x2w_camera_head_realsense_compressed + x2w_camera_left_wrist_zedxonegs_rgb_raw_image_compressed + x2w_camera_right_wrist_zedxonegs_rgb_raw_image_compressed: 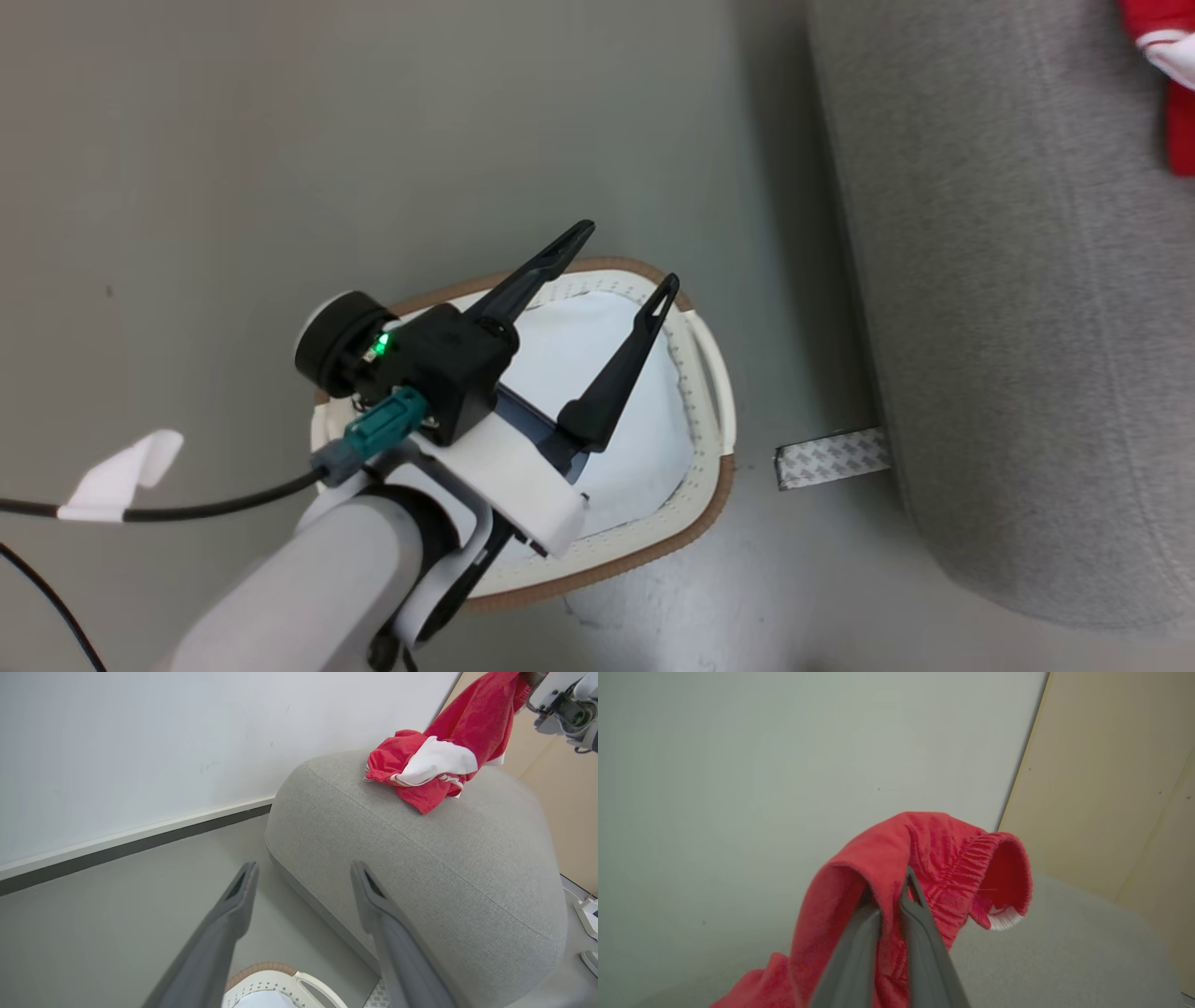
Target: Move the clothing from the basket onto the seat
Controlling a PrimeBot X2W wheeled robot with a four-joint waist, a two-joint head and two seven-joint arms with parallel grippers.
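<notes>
My left gripper hangs open over the cream basket, nothing between its fingers. Inside the basket I see a pale bluish-white pad. The grey seat stands just right of the basket, with red clothing at its far corner. In the left wrist view the open left gripper points at the seat, where red and white clothing is draped partly on top and partly lifted. My right gripper is shut on a fold of that red clothing, held above the seat.
A patterned strip of tape lies on the floor between basket and seat. A black cable with a white tag runs in from the left. A white wall with a dark baseboard and a tan panel stand behind the seat.
</notes>
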